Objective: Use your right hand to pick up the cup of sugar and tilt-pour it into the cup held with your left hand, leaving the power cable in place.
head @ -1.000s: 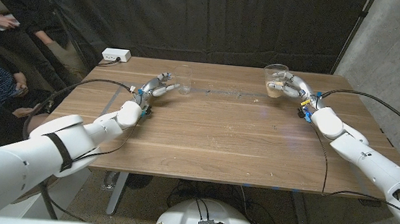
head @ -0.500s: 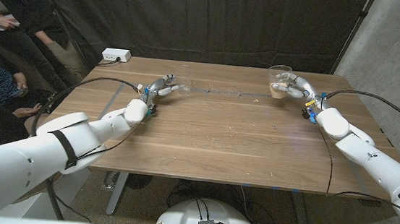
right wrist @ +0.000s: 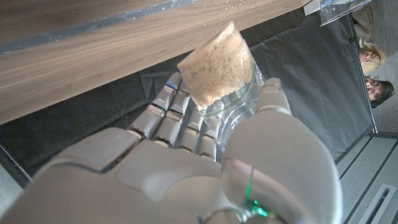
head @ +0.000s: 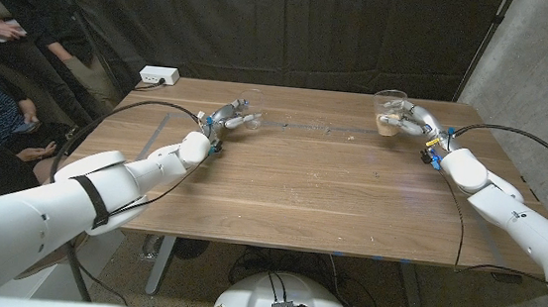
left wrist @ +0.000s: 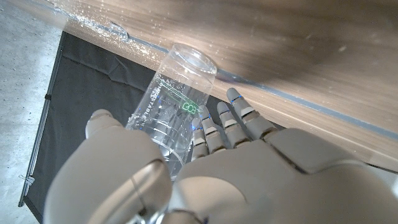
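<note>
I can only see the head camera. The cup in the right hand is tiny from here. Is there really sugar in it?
Observer: Yes. The right wrist view shows the cup of sugar holding pale brown grains, with the right hand wrapped around it.
Operator: And the other cup?
Observer: The left wrist view shows the clear cup with no sugar in it, and green printing on its side.
Operator: Is that hand really holding it?
Observer: Not yet, the left hand is still open, with its thumb on one side and its fingers on the other.
</note>
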Controlling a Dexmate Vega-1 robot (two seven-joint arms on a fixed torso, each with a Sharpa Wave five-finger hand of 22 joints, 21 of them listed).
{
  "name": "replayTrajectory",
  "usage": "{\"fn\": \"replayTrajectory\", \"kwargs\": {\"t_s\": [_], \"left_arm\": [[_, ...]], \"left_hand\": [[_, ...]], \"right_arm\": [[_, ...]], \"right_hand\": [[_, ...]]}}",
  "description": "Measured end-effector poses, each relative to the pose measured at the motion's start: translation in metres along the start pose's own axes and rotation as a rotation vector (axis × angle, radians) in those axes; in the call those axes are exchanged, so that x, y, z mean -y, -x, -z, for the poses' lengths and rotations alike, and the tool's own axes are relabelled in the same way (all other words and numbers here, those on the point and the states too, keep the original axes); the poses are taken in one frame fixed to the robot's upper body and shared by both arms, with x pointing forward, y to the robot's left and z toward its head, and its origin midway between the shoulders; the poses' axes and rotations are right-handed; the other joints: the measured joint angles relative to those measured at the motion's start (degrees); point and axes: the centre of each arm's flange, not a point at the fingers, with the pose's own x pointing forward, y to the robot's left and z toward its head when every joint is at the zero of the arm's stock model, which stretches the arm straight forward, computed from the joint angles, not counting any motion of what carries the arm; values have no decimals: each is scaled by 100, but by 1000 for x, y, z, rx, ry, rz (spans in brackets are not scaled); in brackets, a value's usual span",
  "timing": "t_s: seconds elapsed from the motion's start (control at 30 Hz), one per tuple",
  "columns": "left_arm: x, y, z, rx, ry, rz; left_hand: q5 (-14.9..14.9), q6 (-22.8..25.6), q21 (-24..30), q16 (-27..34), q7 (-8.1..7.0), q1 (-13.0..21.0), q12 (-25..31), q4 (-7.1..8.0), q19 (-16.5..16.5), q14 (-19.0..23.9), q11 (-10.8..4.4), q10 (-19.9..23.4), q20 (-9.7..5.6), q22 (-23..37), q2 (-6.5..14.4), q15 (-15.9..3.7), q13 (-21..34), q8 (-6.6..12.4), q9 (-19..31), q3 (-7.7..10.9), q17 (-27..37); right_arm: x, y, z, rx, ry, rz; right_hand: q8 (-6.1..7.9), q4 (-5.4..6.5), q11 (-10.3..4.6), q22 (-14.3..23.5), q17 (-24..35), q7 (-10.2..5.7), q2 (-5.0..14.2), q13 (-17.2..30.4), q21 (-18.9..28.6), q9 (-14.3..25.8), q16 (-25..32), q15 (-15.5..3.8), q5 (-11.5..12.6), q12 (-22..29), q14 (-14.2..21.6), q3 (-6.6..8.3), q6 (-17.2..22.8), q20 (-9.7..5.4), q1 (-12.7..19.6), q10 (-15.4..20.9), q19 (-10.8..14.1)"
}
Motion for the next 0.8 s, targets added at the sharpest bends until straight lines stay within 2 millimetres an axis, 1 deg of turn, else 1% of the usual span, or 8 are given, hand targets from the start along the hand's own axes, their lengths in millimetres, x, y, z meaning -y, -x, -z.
{"fn": "replayTrajectory", "kwargs": {"t_s": [0.17, 0.33, 0.37, 0.5, 0.57, 0.7, 0.77, 0.8], "left_arm": [[2, -6, -7, 2, -5, 5], [3, -6, -2, -24, -11, 15], [4, -10, -9, -16, -9, 17], [4, -13, -9, -37, -10, 24], [4, -15, -9, -46, -9, 28], [5, -15, -2, -90, -7, 41], [6, -14, 2, -108, -5, 48], [5, -23, -10, -97, 4, 45]], "left_hand": [[20, 0, 0, 0, 0, 0, 0, 0, 0, 22, 0, 0, 0, 0, 1, 22, 0, 25, 27, 0, 0], [42, 0, 0, 0, 0, 39, 29, -17, 1, 45, 0, 0, 1, 5, 39, 0, 28, 25, 27, -17, 0], [43, 0, 0, 0, 1, 39, 40, -24, 23, 45, -1, 1, 22, 10, 39, 0, 28, 25, 27, -24, 0], [64, 31, 0, 38, 31, 56, 40, -24, 32, 98, -31, 32, 32, 15, 56, 8, 28, 25, 27, -24, 4], [86, 31, 0, 38, 31, 75, 85, -24, 93, 107, -56, 58, 54, 15, 75, 0, 27, 66, 27, -24, 26], [86, 52, 28, 38, 9, 122, 87, -24, 99, 167, -60, 65, 55, 25, 122, 0, 27, 67, 31, -24, 27], [91, 62, 27, 71, 0, 145, 88, -24, 179, 220, -42, 104, 72, 25, 143, 8, 28, 67, 53, -24, 27], [125, 62, 50, 84, 0, 145, 88, -24, 190, 233, -43, 104, 82, 23, 142, 20, 45, 67, 53, -23, 27]], "right_arm": [[1, 3, 3, -6, -1, -4], [3, 5, 4, -9, 2, -4], [2, 5, 5, -11, -1, -7], [3, 6, 6, -16, -1, -9], [3, 6, 6, -17, -1, -9], [3, 7, 8, -22, -1, -9], [4, 7, 8, -23, 0, -7], [4, 7, 9, -29, 0, -13]], "right_hand": [[28, 0, -2, 0, 0, 19, -1, 0, 0, 1, -40, 0, 0, 0, 0, 0, 45, 0, 0, 20, 0], [28, 0, -2, 0, 0, 19, -1, 0, 0, 0, -40, 10, 0, 0, 10, 0, 45, 0, 0, 20, 0], [28, 0, -2, 0, 0, 19, -1, 0, 0, 0, -40, 10, 0, 0, 10, 0, 45, 0, 0, 20, 0], [27, 0, -2, 0, 18, 19, -2, -1, 0, -1, -40, 10, 0, 0, 10, 0, 44, 0, 1, 20, 0], [28, 0, -2, 0, 26, 19, -2, -1, 0, -1, -55, 10, 0, 0, 10, 0, 44, 0, 1, 19, 0], [27, 0, -1, 0, 26, 19, -9, -1, 0, -1, -62, 10, 0, 0, 10, 0, 44, 33, 7, 19, 33], [27, 0, -1, 0, 26, 20, -9, -1, 0, -1, -62, 10, 0, 0, 10, 0, 43, 33, 7, 18, 32], [27, 0, 0, 0, 26, 20, -9, -2, 0, -1, -62, 10, 0, -1, 10, 0, 43, 33, 7, 18, 32]]}}
